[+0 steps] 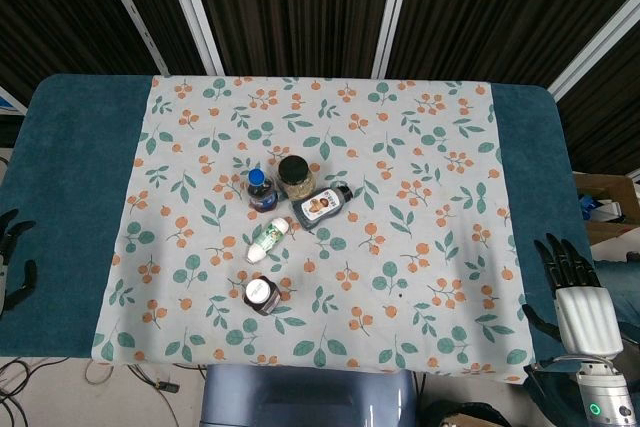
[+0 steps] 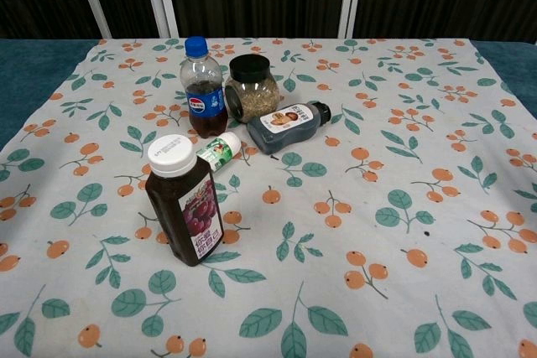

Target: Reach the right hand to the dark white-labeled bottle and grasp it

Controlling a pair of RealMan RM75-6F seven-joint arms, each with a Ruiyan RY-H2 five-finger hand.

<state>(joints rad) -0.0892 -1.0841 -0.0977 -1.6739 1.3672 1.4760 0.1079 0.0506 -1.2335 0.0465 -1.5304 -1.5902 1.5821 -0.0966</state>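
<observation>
The dark bottle with a white label [image 1: 322, 205] lies on its side near the middle of the flowered cloth, cap pointing right; the chest view shows it [image 2: 287, 125] in front of the jar. My right hand [image 1: 575, 292] hovers at the table's right edge, far from the bottle, fingers spread and holding nothing. At the left edge my left hand [image 1: 12, 257] is only partly in frame, its fingers apart and empty. Neither hand appears in the chest view.
Around the bottle stand a cola bottle with a blue cap [image 2: 202, 87], a black-lidded jar of grains [image 2: 252, 87], and a dark juice bottle with a white cap [image 2: 185, 200]. A small green-and-white bottle [image 2: 216, 152] lies between them. The cloth [image 1: 430, 197] covers a teal table.
</observation>
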